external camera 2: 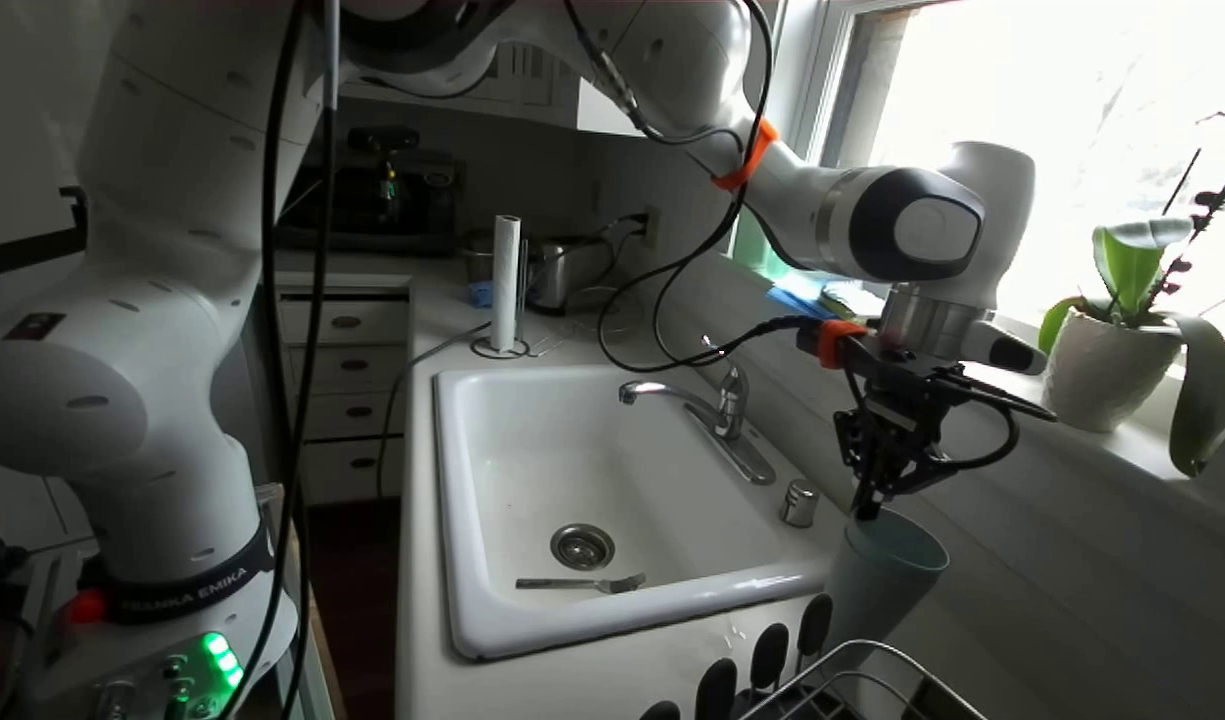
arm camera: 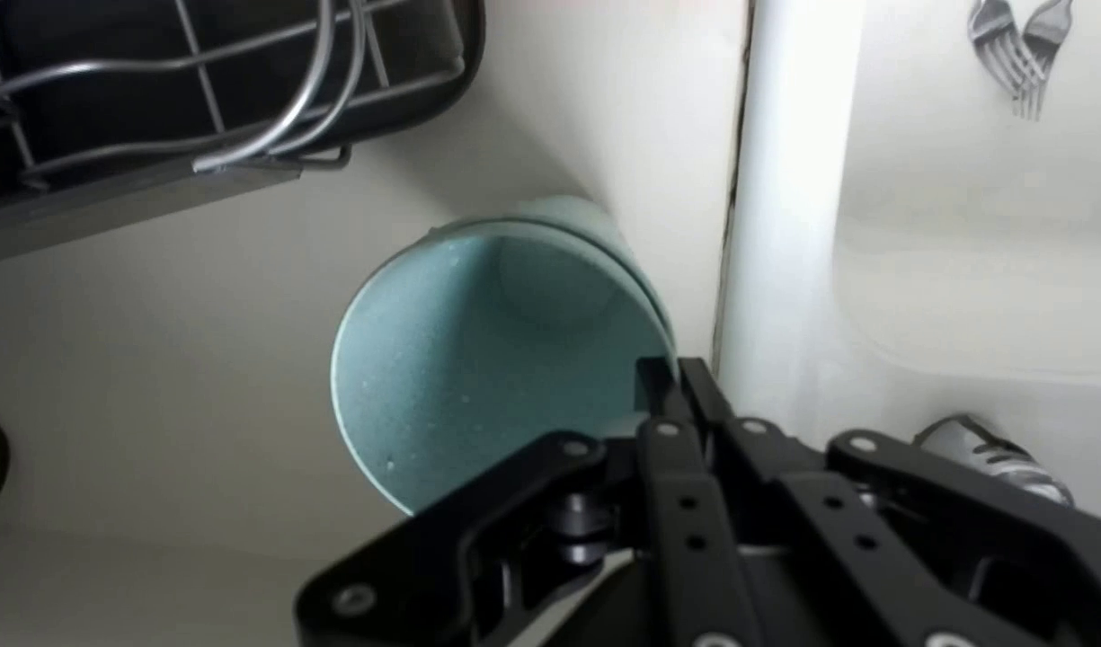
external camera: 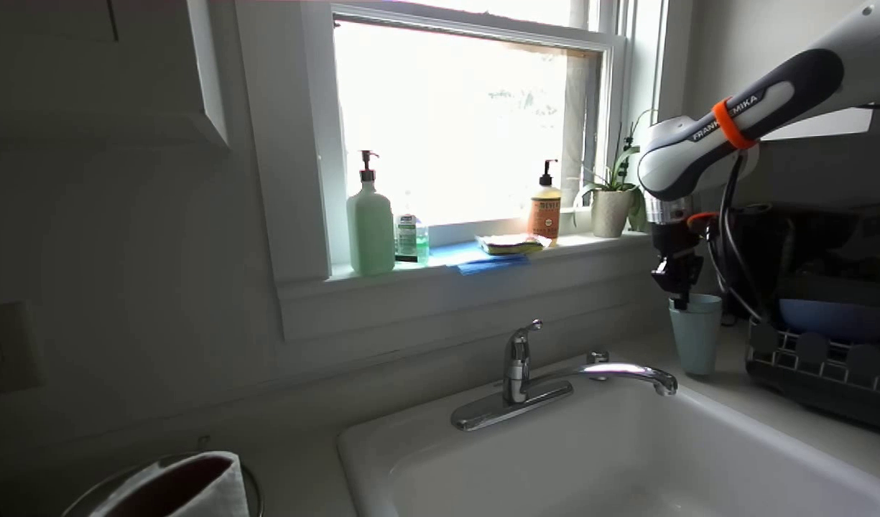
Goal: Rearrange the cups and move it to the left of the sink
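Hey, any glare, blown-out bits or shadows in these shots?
In both exterior views, the window is nearly blown out; in an exterior view, glare on the spout and a dim wall; in the wrist view, a soft shadow on the counter by the cup.

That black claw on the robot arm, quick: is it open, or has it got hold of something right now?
Gripper: closed, holding the teal cup by its rim.
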Controlling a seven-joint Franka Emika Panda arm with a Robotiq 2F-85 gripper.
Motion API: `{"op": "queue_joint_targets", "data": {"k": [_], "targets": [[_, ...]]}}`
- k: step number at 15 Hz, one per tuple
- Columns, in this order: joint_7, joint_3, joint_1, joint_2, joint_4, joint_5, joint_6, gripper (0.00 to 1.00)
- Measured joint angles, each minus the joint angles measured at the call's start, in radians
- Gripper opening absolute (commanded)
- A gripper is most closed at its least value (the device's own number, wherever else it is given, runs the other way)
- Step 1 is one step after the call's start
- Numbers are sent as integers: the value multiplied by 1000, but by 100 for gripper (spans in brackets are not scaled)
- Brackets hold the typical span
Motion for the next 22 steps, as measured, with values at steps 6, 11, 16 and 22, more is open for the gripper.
{"op": "queue_joint_targets", "data": {"k": [6, 11, 16, 22], "targets": [[54, -7, 5, -23, -23, -11, 56, 1], [67, -11, 10, -77, -74, -21, 112, 1], [74, -14, 20, -174, -144, -25, 118, 1], [89, -21, 23, -260, -189, -46, 138, 1]]}}
